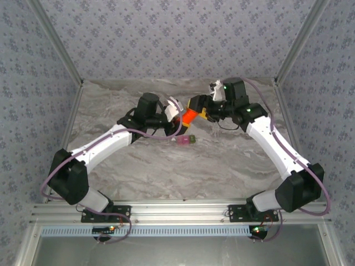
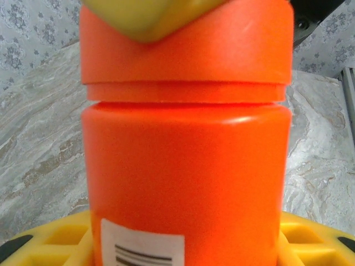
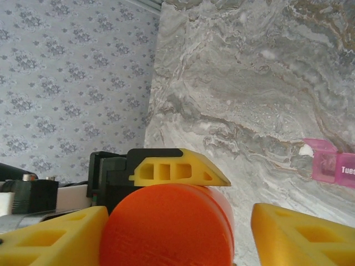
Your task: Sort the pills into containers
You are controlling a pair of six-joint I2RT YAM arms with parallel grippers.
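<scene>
Near the arm bases: bare surface (image 1: 166, 172), nothing at risk here.
Containers (image 1: 186, 140): pink and green box lying on the surface, just nearer than the held bottle, apart from both grippers. Nothing pins it, so a dropped cap or tipped bottle could knock it away.
Left gripper (image 2: 183, 250): pinching the bottle (image 2: 183, 183) low on its body; bottle looks lifted off the surface. With the hold that low, twisting at the top could spin or tilt the bottle.
Cap (image 3: 166, 227): on the bottle, seam showing under it; cannot tell if loosened.
Right gripper (image 3: 177, 235): spread around the cap, one finger touching, the other with a gap. Closing off-centre could shove the bottle sideways or slip off the cap.
Pills: not seen, presumably inside. If the cap pops while the bottle leans, they'd scatter over the surface past the containers.
</scene>
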